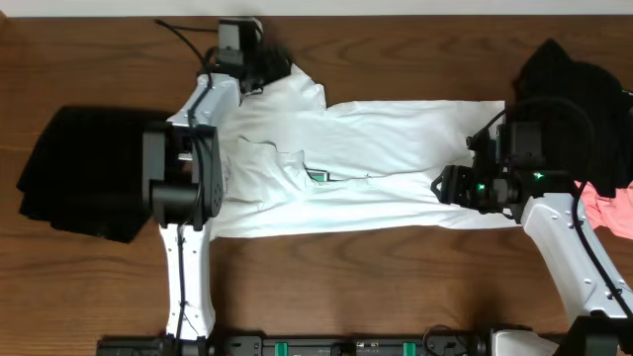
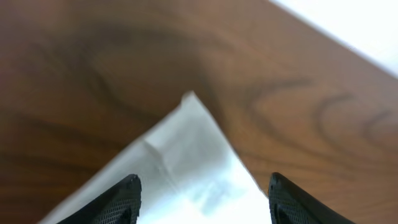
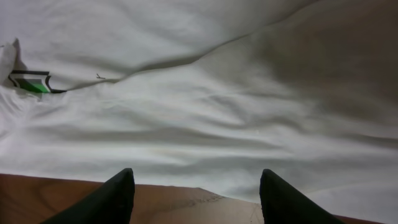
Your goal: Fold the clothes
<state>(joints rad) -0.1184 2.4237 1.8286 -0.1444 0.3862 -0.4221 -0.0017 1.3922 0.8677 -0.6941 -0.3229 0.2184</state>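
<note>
A white T-shirt (image 1: 376, 148) lies spread across the middle of the wooden table, with a bit of its green print (image 1: 318, 177) showing in a fold. My left gripper (image 1: 265, 67) is open at the shirt's far left corner. In the left wrist view a white fabric corner (image 2: 186, 143) lies between the open fingers (image 2: 204, 180). My right gripper (image 1: 442, 185) is open and low over the shirt's right end near its front edge. The right wrist view shows wrinkled white cloth (image 3: 205, 106), the print (image 3: 31, 82) and open, empty fingers (image 3: 198, 174).
A black garment (image 1: 79, 183) lies at the left of the table. Another black garment (image 1: 569, 89) is heaped at the far right, with a pink one (image 1: 608, 210) beside it. Bare wood (image 1: 396, 287) runs along the front.
</note>
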